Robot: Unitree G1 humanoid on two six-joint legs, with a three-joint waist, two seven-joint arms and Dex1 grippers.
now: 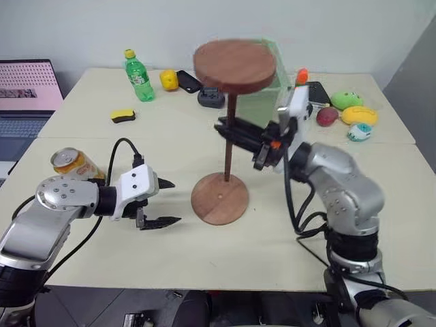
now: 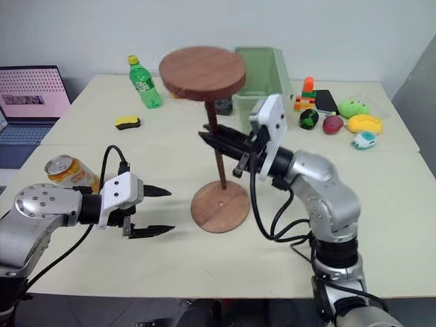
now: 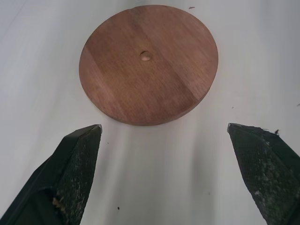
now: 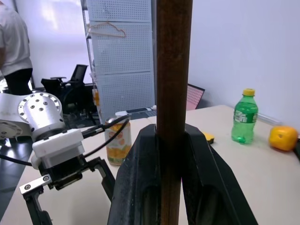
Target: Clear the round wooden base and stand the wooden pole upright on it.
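The table (image 1: 102, 136) carries the round wooden base (image 1: 219, 197), which lies flat near the front edge with its centre hole uncovered. The wooden pole (image 1: 230, 129) is held upright with its disc end uppermost; its lower end hangs in the air above the base. The right gripper (image 1: 228, 131) is pinched on the pole at mid-length. The left gripper (image 1: 167, 202) hovers just beside the base, fingers spread. A can (image 1: 73, 163) lies behind the left arm.
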